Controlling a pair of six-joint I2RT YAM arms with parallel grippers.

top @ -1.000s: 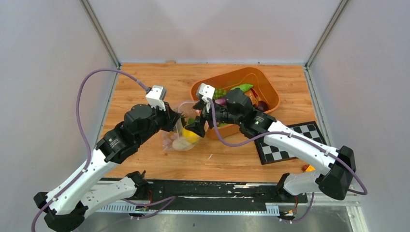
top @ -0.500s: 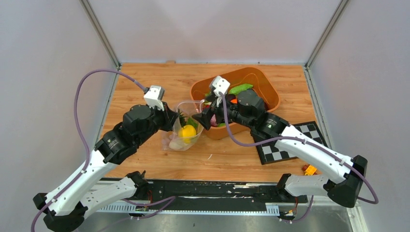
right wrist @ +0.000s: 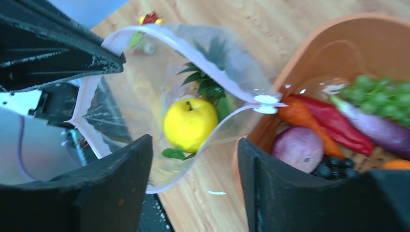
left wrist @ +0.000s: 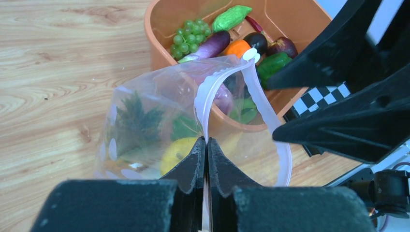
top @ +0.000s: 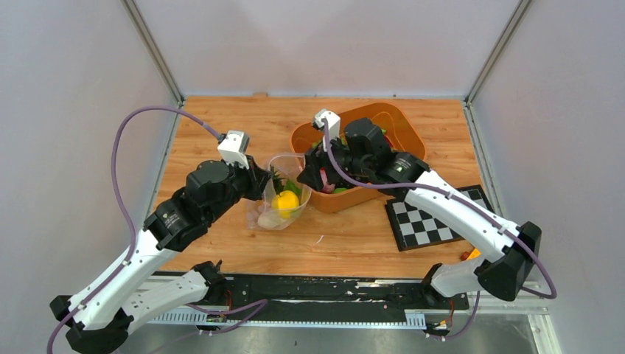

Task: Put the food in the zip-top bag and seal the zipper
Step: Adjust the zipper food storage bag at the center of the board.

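Observation:
The clear dotted zip-top bag [top: 284,198] stands open on the table, against the orange tub's [top: 413,151] left end. My left gripper [left wrist: 206,141] is shut on the bag's pinkish zipper strip [left wrist: 212,92] and holds the mouth up; it also shows in the top view [top: 262,184]. In the bag lie a yellow apple [right wrist: 189,123] and a pineapple's green leaves [right wrist: 205,82]. My right gripper [right wrist: 193,145] is open and empty, above the bag's mouth beside the tub's rim [top: 313,173]. The tub holds green grapes [left wrist: 189,37], a purple eggplant [left wrist: 212,44], an orange [left wrist: 238,48] and other food.
A black-and-white checkered mat [top: 435,217] lies right of the tub. A small yellow-red block [top: 470,257] sits at the table's near right edge, by my right arm's base. Grey walls enclose the table on three sides.
My right gripper has shifted a little by the tub's left end and begun to close. The left gripper has kept its hold on the bag's edge.

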